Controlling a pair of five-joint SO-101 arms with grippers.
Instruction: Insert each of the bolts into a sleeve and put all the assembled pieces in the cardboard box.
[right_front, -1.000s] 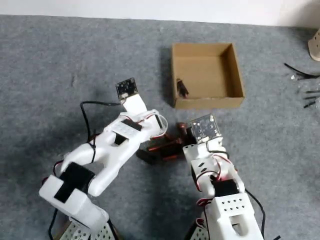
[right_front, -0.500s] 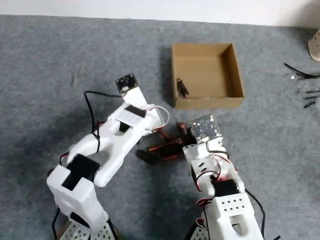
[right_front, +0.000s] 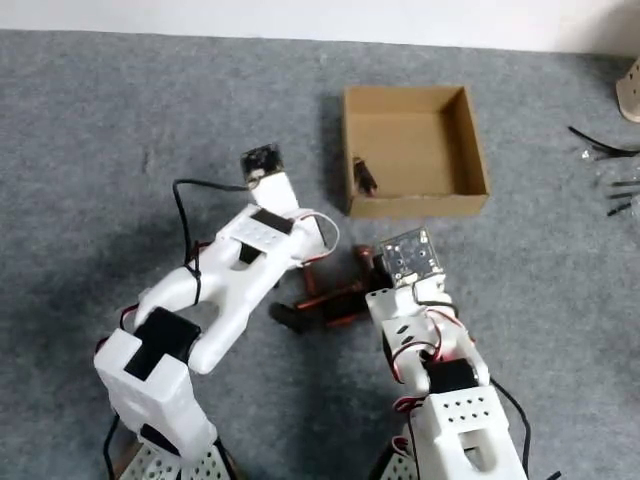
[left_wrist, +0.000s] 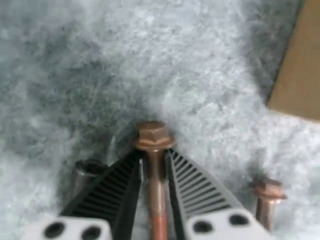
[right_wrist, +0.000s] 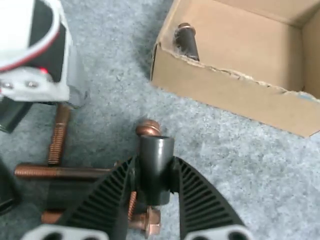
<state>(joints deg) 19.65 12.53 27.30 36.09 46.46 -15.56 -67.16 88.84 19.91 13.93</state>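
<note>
Left claw (left_wrist: 153, 156) squeezes a copper bolt (left_wrist: 152, 136) by its stem. Right claw (right_wrist: 154, 164) squeezes a dark sleeve (right_wrist: 156, 145), near the cardboard box (right_front: 418, 207). Best to line the bolt's thin end with the sleeve's hole, then push slowly. Fuzzy grey carpet (right_front: 120, 120) lies underneath, with a white wall (right_front: 300, 15) behind.
</note>
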